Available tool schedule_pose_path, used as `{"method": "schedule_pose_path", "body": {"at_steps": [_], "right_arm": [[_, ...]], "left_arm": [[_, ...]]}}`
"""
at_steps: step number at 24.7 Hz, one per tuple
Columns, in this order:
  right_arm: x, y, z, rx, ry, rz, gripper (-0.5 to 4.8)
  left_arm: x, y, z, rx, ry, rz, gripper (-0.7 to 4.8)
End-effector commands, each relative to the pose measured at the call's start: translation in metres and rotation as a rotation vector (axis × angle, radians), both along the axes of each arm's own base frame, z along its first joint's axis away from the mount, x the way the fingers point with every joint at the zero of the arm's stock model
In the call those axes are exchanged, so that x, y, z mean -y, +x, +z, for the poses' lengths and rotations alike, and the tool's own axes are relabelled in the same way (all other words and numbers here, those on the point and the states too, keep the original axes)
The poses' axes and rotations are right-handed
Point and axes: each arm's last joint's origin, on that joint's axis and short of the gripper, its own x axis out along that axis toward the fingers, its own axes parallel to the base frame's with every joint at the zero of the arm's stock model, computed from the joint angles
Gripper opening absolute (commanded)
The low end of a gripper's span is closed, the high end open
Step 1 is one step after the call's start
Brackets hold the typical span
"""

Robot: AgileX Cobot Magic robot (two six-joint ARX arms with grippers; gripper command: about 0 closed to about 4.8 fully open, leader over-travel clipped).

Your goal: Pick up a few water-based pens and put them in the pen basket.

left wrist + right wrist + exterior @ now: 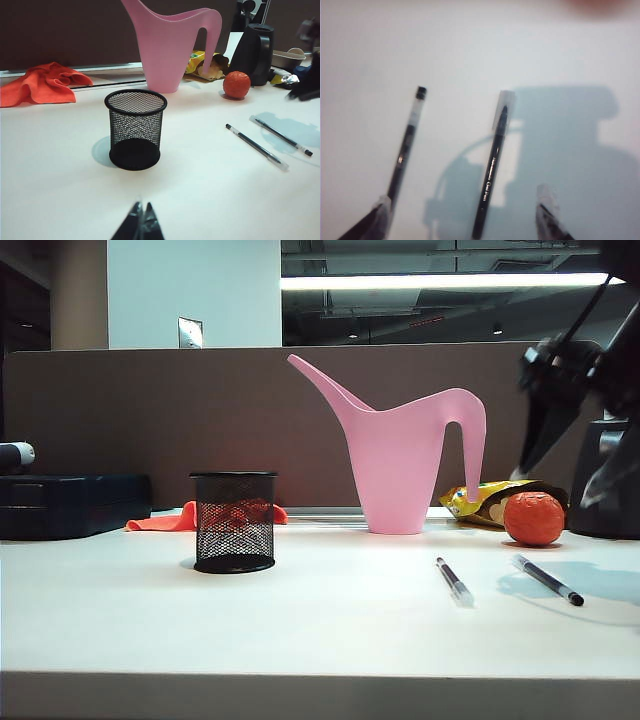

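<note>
Step in hand: the first pick is only being approached; no pen is lifted yet and the pen basket (pixel 234 521) looks empty.
Pens: two water-based pens lie flat on the white counter (pixel 320 630), lower right of the exterior view, near each other but not touching; the near pen (pixel 454 580) is toward the middle, the far pen (pixel 548 580) more to the right.
Basket: it stands upright in the left-middle of the exterior view, well apart from both pens, in front of the pink watering can (pixel 400 455).
Right gripper: the right gripper (pixel 465 217) hangs above the pens, blurred at the right edge of the exterior view; its fingers (pixel 547 207) are spread wide and hold nothing. One pen (pixel 492 165) lies between them.
Left gripper: the left gripper (pixel 141 226) is at the lower edge of its wrist view, facing the basket, fingers pressed together, empty.
Next move: I judge that the right gripper must go down over the pen between its fingers, close across the barrel, then carry it leftward to the basket.
Care: the barrel is thin and lies flat, so the fingertips must come almost to the counter.
</note>
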Motion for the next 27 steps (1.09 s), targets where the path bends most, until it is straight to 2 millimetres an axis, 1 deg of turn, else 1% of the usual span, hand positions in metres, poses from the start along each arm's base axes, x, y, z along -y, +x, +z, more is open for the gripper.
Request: {"method": "schedule_pose_path", "body": {"at_steps": [1, 5, 9, 14, 15, 16, 17, 27], "right_arm": [[-0.013, 0.007, -0.01, 0.001, -0.074, -0.008, 3.73], [-0.026, 0.014, -0.033, -0.054, -0.143, 0.001, 3.73], [-0.029, 0.017, -0.044, -0.086, -0.176, -0.007, 3.72], [-0.03, 0.022, -0.05, -0.071, -0.173, -0.009, 3.67], [-0.03, 0.023, -0.05, -0.064, -0.172, -0.01, 3.54], [-0.03, 0.023, -0.05, -0.063, -0.172, -0.01, 3.13], [-0.03, 0.023, -0.051, -0.064, -0.172, -0.009, 3.01], [-0.032, 0.026, -0.062, -0.095, -0.179, -0.003, 3.01]], "left_arm": [[0.0, 0.0, 0.001, 0.009, 0.002, -0.005, -0.04], [0.0, 0.0, 0.001, 0.009, 0.002, -0.006, -0.04], [0.0, 0.0, 0.001, 0.009, 0.002, -0.006, -0.04], [0.0, 0.0, 0.001, 0.009, 0.002, -0.006, -0.04], [0.0, 0.0, 0.001, 0.009, 0.002, -0.006, -0.04], [0.0, 0.0, 0.001, 0.009, 0.002, -0.006, -0.04], [0.0, 0.0, 0.001, 0.009, 0.002, -0.006, -0.04], [0.0, 0.0, 0.001, 0.009, 0.002, -0.006, -0.04]]}}
